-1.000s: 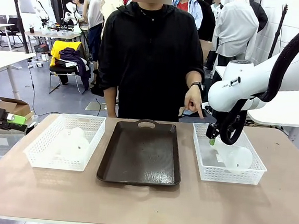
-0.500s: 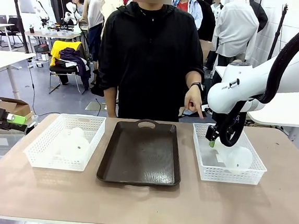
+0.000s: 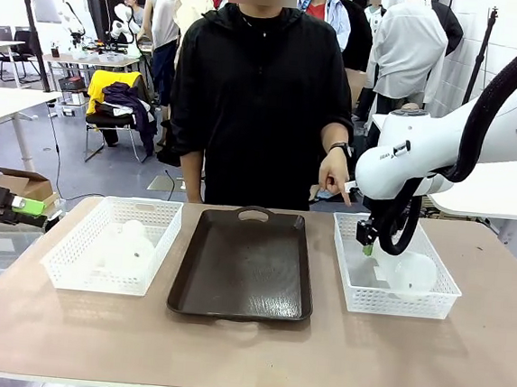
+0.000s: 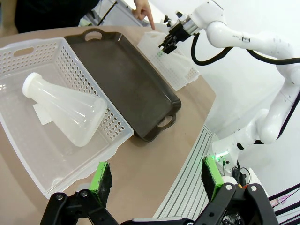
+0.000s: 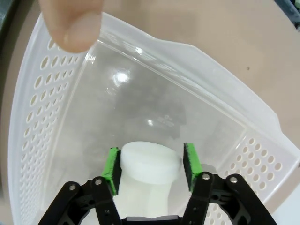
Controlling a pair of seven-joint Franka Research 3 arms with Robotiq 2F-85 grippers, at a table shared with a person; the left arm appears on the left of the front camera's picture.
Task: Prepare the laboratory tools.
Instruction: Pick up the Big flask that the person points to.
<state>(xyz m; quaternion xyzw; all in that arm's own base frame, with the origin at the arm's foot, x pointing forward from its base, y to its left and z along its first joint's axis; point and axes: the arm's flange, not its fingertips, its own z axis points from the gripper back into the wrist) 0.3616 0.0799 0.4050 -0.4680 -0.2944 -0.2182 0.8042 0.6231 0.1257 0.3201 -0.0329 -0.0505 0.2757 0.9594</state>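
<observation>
Dark rectangular tray [image 3: 243,265] with end handles at the middle of a tan table [image 3: 245,346], white perforated left basket [image 3: 64,258], matching right basket [image 3: 394,301], person in black [image 3: 258,94] standing behind.

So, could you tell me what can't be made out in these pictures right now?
- Right wrist view: the body of the right flask is cut off by the bottom edge and the fingers of the right gripper; whether they press its neck is unclear.
- Front view: those fingers are too small and dark against the right basket to judge.
- Right wrist view: the person's fingertip is blurred, cut by the top edge.
</observation>
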